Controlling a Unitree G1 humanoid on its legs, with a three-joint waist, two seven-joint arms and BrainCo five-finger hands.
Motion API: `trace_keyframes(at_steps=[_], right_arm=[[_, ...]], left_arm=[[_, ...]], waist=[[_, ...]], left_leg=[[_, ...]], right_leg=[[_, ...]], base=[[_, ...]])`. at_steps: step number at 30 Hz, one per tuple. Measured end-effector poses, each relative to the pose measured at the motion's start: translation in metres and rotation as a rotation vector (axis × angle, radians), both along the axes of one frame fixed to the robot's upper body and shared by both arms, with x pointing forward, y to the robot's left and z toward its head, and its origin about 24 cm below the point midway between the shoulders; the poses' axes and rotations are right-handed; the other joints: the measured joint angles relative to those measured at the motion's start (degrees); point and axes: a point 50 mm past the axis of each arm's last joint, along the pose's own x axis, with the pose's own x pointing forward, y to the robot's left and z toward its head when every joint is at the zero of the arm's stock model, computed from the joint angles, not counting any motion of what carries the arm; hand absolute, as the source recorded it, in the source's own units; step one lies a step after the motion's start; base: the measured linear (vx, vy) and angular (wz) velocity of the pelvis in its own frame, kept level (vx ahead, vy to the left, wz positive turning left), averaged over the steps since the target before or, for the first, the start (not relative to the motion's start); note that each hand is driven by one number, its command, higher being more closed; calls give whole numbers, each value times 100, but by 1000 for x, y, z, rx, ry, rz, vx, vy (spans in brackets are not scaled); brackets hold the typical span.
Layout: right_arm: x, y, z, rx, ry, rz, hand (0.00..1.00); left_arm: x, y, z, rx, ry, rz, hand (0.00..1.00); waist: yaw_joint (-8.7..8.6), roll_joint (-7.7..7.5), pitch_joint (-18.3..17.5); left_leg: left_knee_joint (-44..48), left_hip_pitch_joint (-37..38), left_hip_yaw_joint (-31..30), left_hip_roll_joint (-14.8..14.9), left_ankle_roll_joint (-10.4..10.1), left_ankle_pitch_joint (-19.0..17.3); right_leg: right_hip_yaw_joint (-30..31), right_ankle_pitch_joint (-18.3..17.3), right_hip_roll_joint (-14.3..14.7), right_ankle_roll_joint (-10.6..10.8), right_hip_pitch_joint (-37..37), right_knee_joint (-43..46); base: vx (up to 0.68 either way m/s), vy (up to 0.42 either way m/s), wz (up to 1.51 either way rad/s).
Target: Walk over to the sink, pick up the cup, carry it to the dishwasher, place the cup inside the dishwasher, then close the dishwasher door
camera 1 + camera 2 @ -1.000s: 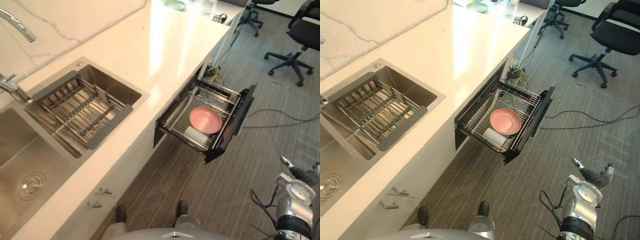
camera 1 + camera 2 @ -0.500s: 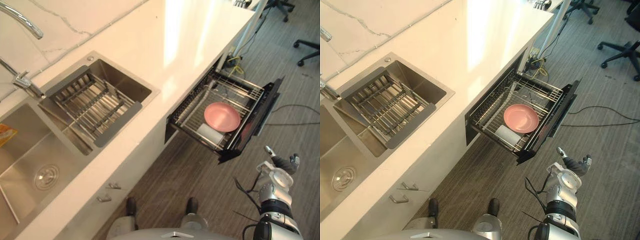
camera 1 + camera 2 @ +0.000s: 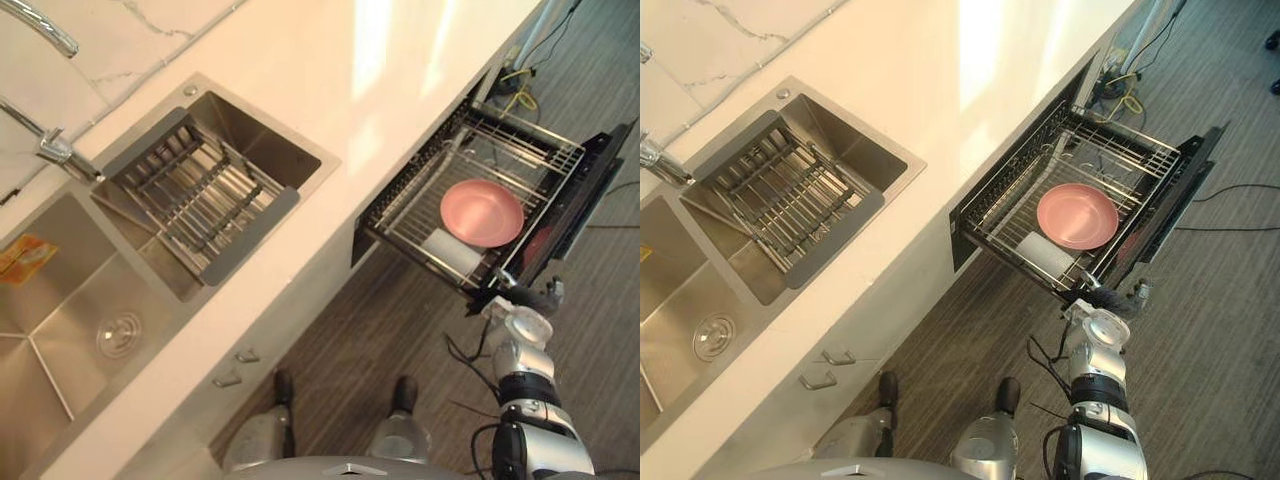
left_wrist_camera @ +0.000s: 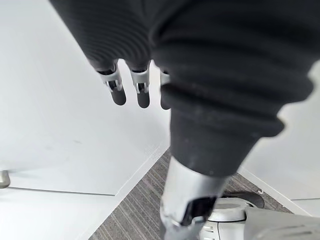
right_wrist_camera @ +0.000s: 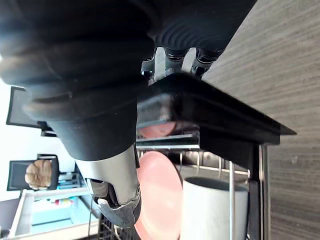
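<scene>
One cup (image 3: 452,252), white, lies on its side in the wire basket of the dishwasher (image 3: 527,137), at the right of the frame in the eye views, just beside a pink plate (image 3: 482,213). Placement step judged done: the cup sits low in the basket, so it should not foul the closing. The sink (image 3: 60,300), lower left, with a drain rack (image 3: 200,205) across its upper basin, is well apart from the cup.

Right hand (image 3: 525,300) sits at the near corner of the black door (image 5: 215,117), lower right in the eye views. In the right wrist view the hand is up against the door's outer edge with the thumb apart from it, and the cup and plate show past it. The tips are hidden behind that edge, so I cannot tell whether the fingers are straight or hooked over it. Judgement: the hand is at the outer edge because a push there would drive the drawer-type door back under the tabletop (image 3: 380,70).

Left hand (image 4: 118,87): fingers straight, relaxed, close together, holding nothing, hanging beside a white cabinet front. Idle; likely not needed for this step.

Step in hand: close the door. Risk: contact is at one corner, not mid-panel, so an off-centre push may skew the drawer on its runners or let the hand slip off.
</scene>
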Motion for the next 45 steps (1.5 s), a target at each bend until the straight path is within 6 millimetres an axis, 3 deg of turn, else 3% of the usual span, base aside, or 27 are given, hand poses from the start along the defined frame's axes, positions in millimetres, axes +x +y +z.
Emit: trace_keyframes(at_steps=[16, 20, 28, 32, 35, 40, 45], right_arm=[[7, 10, 4, -30, -11, -23, 0], [16, 18, 7, -20, -23, -2, 0], [52, 53, 20, 96, -95, 110, 0], [74, 56, 44, 101, -139, 143, 0], [93, 58, 72, 94, -203, 185, 0], [103, 34, 114, -30, -260, 219, 0], [109, 34, 128, 7, -317, 269, 0]], left_arm=[[-7, -13, -4, -49, -13, 41, 0], [-11, -13, -4, -48, -2, 53, 0], [-19, -14, -5, -42, 25, 121, 0], [-9, -18, -5, -23, -59, 131, 0], [9, -17, -3, -13, -145, 117, 0], [66, -21, 9, -1, -352, 32, 0], [81, -23, 13, 1, -397, -15, 0]], waist=[[76, 223, 142], [185, 309, 159], [473, 383, 165], [612, 385, 300], [772, 372, 433], [858, 301, 595], [1003, 336, 653]], left_leg=[[152, -262, -408, -116, 65, 66], [227, -399, -600, -114, 23, 101], [231, -527, -899, -153, 14, 200], [107, -647, -1128, -144, -22, 367], [111, -831, -1253, -119, -30, 463], [5, -1200, -1430, 46, -194, 662], [6, -1452, -1442, 274, -231, 673]], right_leg=[[-349, -179, -129, 67, -85, 337], [-518, -216, -131, 35, -89, 416], [-795, -322, -213, 58, -105, 690], [-971, -421, -252, 1, -204, 956], [-1007, -557, -289, -43, -447, 1274], [-1121, -775, -266, -177, -942, 1798], [-1132, -825, -84, -307, -1229, 1909]], base=[[-33, 9, 11], [-68, -2, 22], [-57, -5, 20], [-72, -11, 31], [-85, -37, 16], [-135, -71, 13], [-149, -82, -6]])
